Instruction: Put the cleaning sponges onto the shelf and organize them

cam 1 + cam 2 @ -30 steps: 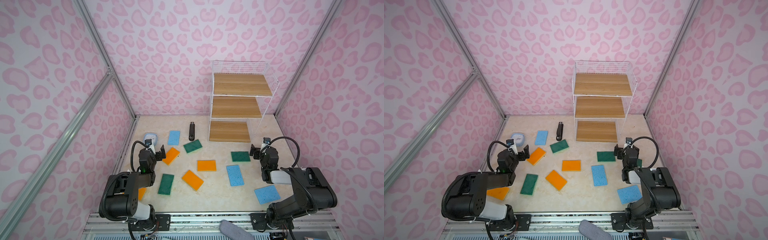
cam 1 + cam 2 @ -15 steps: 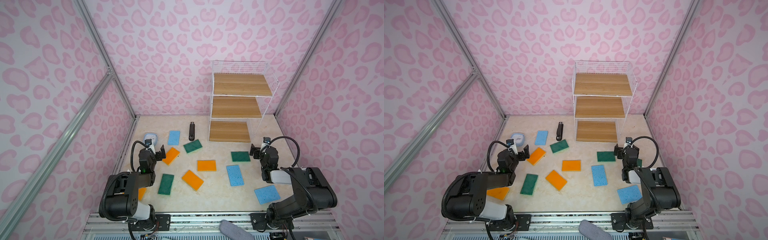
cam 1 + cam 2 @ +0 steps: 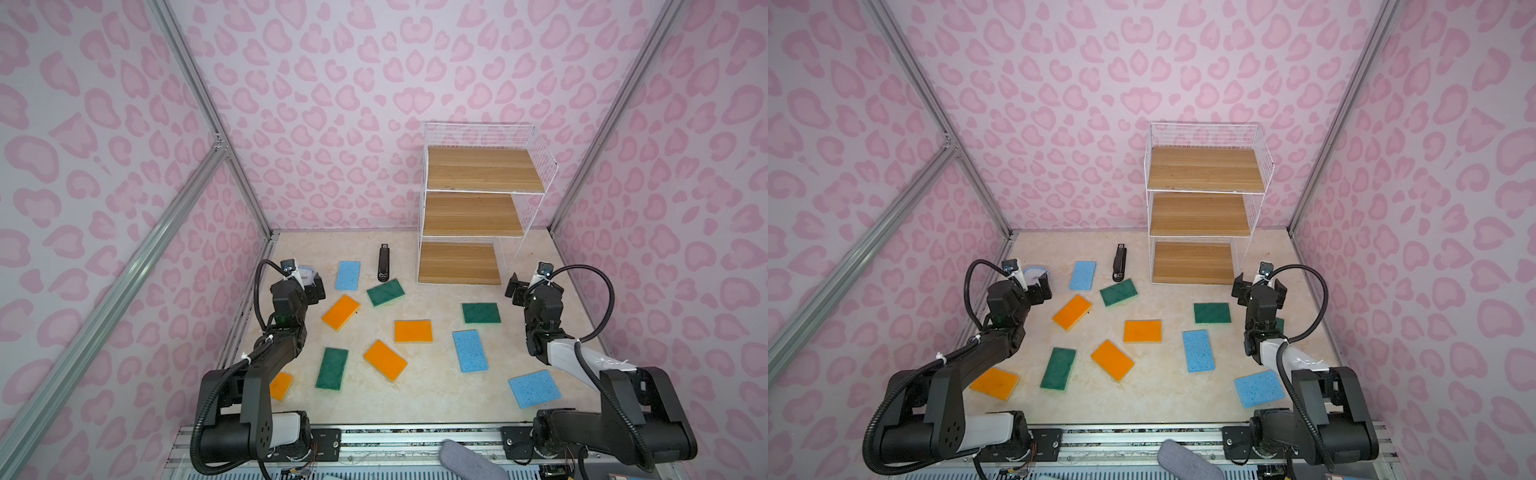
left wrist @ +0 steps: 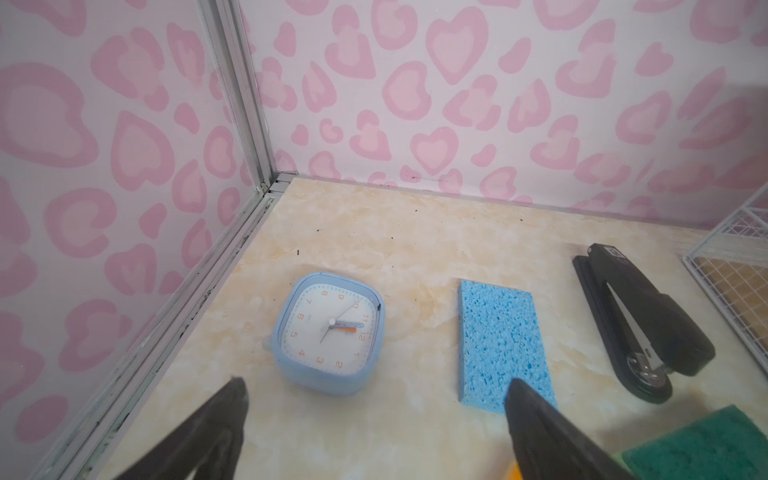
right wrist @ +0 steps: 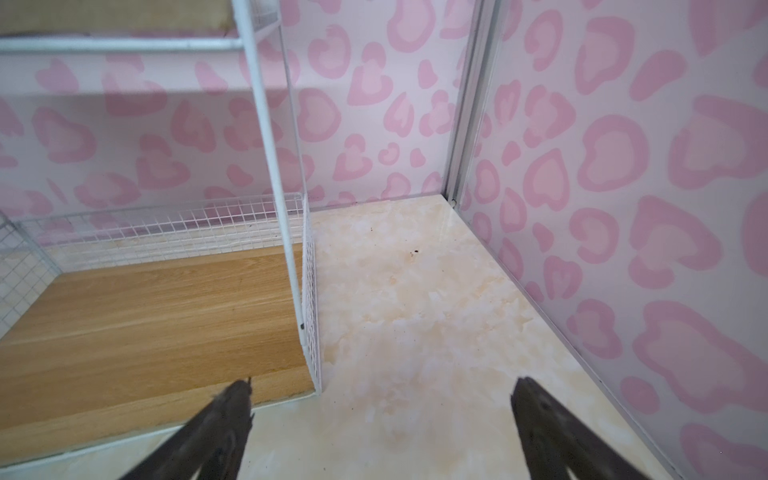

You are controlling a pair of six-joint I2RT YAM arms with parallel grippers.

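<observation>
Both claws have risen since a second ago; nothing on the tabletop is seen to have shifted. The left claw (image 4: 374, 386) is held wide apart and empty above the tabletop (image 3: 432, 386), near a blue clock (image 4: 330, 332). The right claw (image 5: 380, 384) is likewise spread, with nothing gripped, just beside the bottom board of the shelf (image 5: 166, 311). The cleaning sponges (image 3: 413, 331) are scattered flat on the tabletop across the lower middle of both top views, below and left of the shelf.

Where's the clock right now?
In both top views, back left near the corner: the clock lies face up, just left of a blue sponge.
</observation>
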